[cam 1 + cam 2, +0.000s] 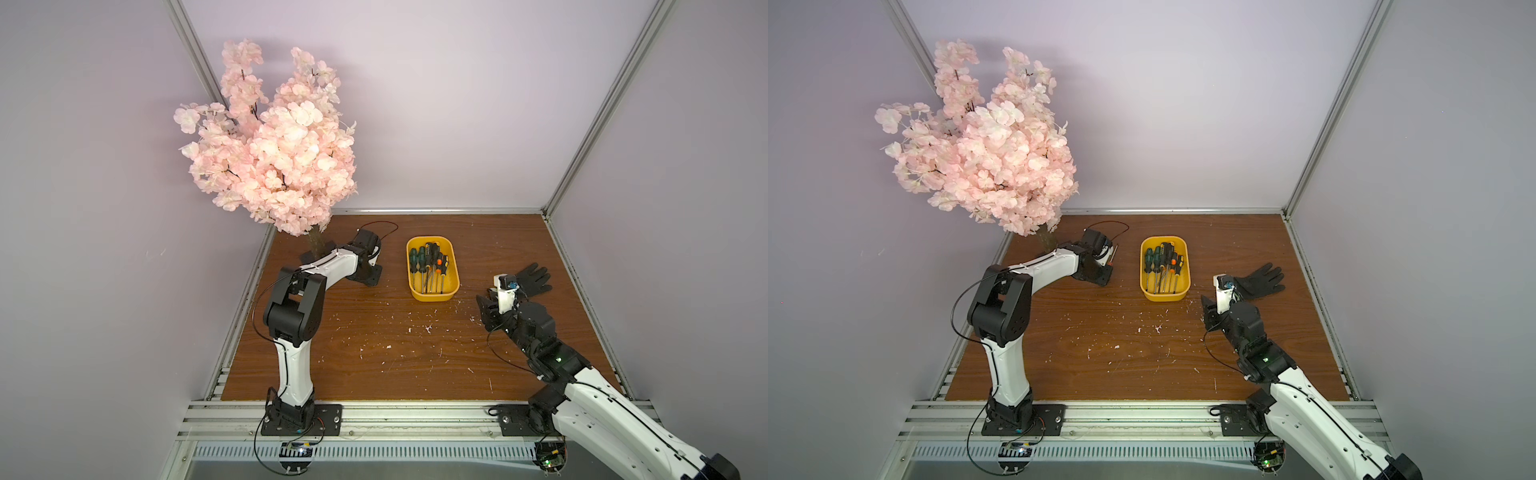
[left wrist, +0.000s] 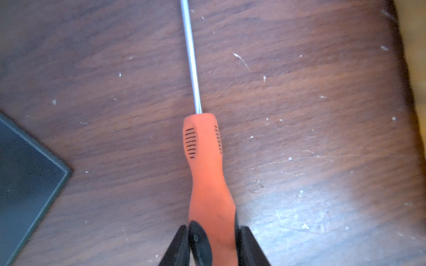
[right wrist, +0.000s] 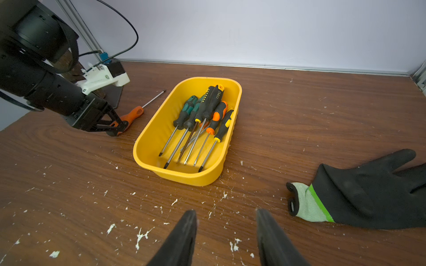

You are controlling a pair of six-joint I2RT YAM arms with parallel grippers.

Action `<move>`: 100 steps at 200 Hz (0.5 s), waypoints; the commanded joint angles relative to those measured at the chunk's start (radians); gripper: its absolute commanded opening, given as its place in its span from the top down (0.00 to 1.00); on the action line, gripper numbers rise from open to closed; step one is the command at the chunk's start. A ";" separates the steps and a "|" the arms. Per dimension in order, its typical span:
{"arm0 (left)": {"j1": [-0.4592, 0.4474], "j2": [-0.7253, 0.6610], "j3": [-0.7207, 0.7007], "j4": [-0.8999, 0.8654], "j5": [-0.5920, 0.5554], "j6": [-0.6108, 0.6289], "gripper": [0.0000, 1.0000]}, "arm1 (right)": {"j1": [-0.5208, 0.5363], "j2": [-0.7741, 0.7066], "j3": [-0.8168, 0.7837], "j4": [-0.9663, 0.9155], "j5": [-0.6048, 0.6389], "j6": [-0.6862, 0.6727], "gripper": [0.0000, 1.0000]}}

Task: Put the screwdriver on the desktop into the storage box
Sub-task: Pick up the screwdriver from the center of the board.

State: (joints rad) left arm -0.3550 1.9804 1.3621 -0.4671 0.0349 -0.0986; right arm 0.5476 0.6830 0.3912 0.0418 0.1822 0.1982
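While stooped, arm (image 3: pixel 53 92) seemingly grips screwdriver (image 2: pixel 205 170).

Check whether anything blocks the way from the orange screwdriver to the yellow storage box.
Nothing visible does. The orange screwdriver, gripped at its handle by the left gripper, lies beside the storage box, with only bare desktop between them.
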 commanded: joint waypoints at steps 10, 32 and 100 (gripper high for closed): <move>-0.016 -0.011 -0.030 -0.007 -0.003 -0.002 0.85 | -0.002 0.006 0.005 0.032 0.022 -0.004 0.52; -0.018 -0.052 -0.050 -0.008 0.026 -0.014 0.94 | -0.002 0.009 0.005 0.037 0.021 -0.016 0.52; -0.022 -0.246 -0.134 -0.010 0.181 -0.050 1.00 | 0.000 0.064 0.029 0.140 -0.079 -0.116 0.52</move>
State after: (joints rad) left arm -0.3645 1.8072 1.2469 -0.4725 0.1295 -0.1272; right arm 0.5476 0.7235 0.3912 0.0868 0.1581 0.1463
